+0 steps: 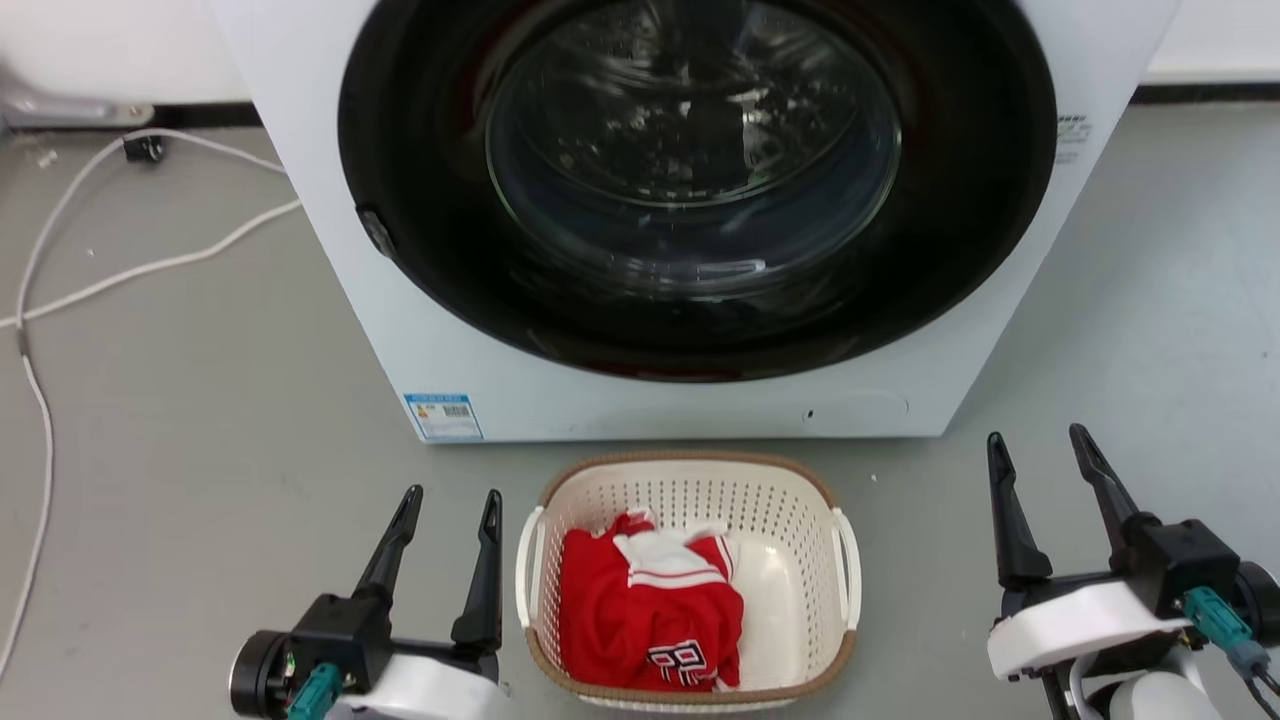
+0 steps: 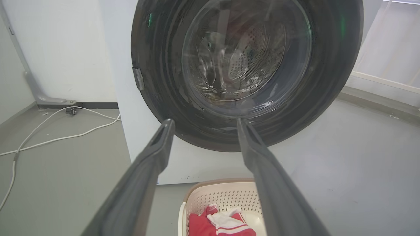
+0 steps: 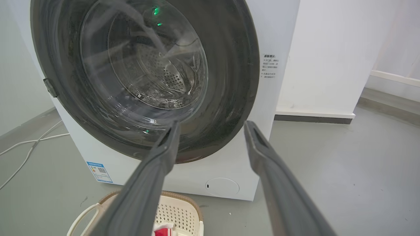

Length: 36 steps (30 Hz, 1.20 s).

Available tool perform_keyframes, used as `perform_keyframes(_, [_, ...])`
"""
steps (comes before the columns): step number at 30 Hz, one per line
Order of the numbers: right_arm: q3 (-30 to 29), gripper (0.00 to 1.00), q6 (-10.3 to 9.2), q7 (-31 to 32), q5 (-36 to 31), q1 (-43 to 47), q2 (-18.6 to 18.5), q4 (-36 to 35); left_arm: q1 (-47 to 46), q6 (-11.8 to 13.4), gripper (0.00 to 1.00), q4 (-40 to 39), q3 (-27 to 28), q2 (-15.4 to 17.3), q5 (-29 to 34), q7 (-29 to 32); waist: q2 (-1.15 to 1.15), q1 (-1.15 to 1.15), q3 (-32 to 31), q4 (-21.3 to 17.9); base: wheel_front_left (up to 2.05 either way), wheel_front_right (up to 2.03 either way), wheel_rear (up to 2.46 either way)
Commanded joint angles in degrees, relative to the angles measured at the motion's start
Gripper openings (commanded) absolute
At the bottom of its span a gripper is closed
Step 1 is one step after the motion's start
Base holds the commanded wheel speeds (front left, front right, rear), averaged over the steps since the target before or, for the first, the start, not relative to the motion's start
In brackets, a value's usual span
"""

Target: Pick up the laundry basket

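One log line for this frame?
laundry basket: on floor, ungrasped | left hand: open, beside it | right hand: open, farther off

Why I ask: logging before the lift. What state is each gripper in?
Left gripper: open, empty, beside the cream-white perforated plastic laundry basket.
Right gripper: open, empty.

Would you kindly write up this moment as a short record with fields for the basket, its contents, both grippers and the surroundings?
laundry basket: upright on the floor, just in front of the washing machine, not held
contents: red and white garment, toward the basket's left side
left gripper: jaws open, empty, close beside the basket's left side
right gripper: jaws open, empty, farther off on the basket's right
machine door: appears shut
cable: white, on the floor left of the machine
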Motion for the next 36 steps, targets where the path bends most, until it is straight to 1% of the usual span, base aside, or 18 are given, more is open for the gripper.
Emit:
perform_keyframes(1, [0.0, 1.0, -0.02, -0.1, -0.2, -1.5, -0.1, 0.7, -1.6, -0.1, 1.0, 1.1, 0.4, 0.0, 0.0, -0.1, 0.0, 0.0, 3.6, -0.3, 0.0, 0.0, 0.0])
perform_keyframes(9, [0.0, 1.0, -0.02, 0.4, -1.4, -8.4, -0.1, 6.0, -9.8, -1.4, 1.0, 10.6, 2.2, 0.0, -0.2, -0.1, 0.0, 0.0, 13.7, -0.7, 0.0, 0.0, 0.0])
perform_keyframes(11, [-0.4, 1.0, -0.02, 0.7, -1.9, -10.8, -0.1, 8.0, -12.6, -1.9, 1.0, 14.0, 2.5, 0.0, -1.7, -0.1, 0.0, 0.0, 16.1, -0.8, 0.0, 0.0, 0.0])
perform_keyframes(14, [-0.3, 1.0, -0.02, 1.6, -2.5, -14.6, -0.1, 11.6, -17.4, -2.4, 1.0, 18.9, 1.6, 1.3, -2.3, -0.1, 0.0, 0.0, 19.8, -1.1, 0.0, 0.0, 0.0])
perform_keyframes(16, [-0.3, 1.0, -0.02, 3.1, -1.4, -17.2, -0.1, 14.9, -20.5, -2.5, 1.0, 22.6, 0.9, 2.4, -2.5, -0.1, 0.0, 0.0, 22.1, -1.2, 0.0, 0.0, 0.0])
perform_keyframes(19, [-0.1, 1.0, -0.02, 6.8, 2.6, -21.5, -0.1, 21.8, -26.0, -2.6, 1.0, 28.8, -0.3, 3.8, -3.0, -0.1, 0.0, 0.0, 25.3, -1.3, 0.0, 0.0, 0.0])
perform_keyframes(22, [0.2, 1.0, -0.02, 8.8, 3.6, -26.3, -0.1, 28.0, -31.3, -2.6, 1.0, 35.4, -2.1, 5.1, -4.0, -0.1, 0.0, 0.0, 28.2, -1.5, 0.0, 0.0, 0.0])
perform_keyframes(24, [0.3, 1.0, -0.02, 9.1, 5.8, -29.1, -0.1, 31.9, -34.7, -2.6, 1.0, 39.3, -4.4, 5.6, -5.0, 0.6, 0.0, 0.0, 29.8, -1.5, 0.0, 0.0, 0.0])
perform_keyframes(28, [1.5, 1.0, -0.02, 8.3, 7.0, -35.0, -0.1, 38.8, -40.7, -2.6, 1.0, 45.8, -9.0, 7.1, -9.2, 4.0, 0.0, 0.0, 33.2, -1.8, 0.0, 0.0, 0.0])
perform_keyframes(29, [1.9, 1.0, -0.02, 8.3, 7.3, -36.2, -0.1, 40.4, -41.8, -2.6, 1.0, 47.0, -10.8, 7.2, -10.4, 5.9, 0.0, 0.0, 34.1, -1.9, 0.0, 0.0, 0.0])
perform_keyframes(30, [1.9, 1.0, -0.02, 8.3, 7.3, -36.2, -0.1, 40.4, -41.8, -2.6, 1.0, 47.0, -10.8, 7.2, -10.4, 5.9, 0.0, 0.0, 34.1, -1.9, 0.0, 0.0, 0.0])
perform_keyframes(34, [3.5, 1.0, -0.02, 9.1, 7.3, -40.4, -0.1, 46.8, -46.3, -2.5, 1.0, 49.5, -16.7, 9.7, -14.8, 9.2, 0.0, 0.0, 36.5, -2.0, 0.0, 0.0, 0.0])
perform_keyframes(36, [4.2, 1.0, -0.02, 9.7, 7.8, -42.4, -0.1, 49.7, -47.7, -2.5, 1.0, 50.5, -19.1, 10.4, -16.7, 10.2, 0.0, 0.0, 37.5, -1.9, 0.0, 0.0, 0.0])
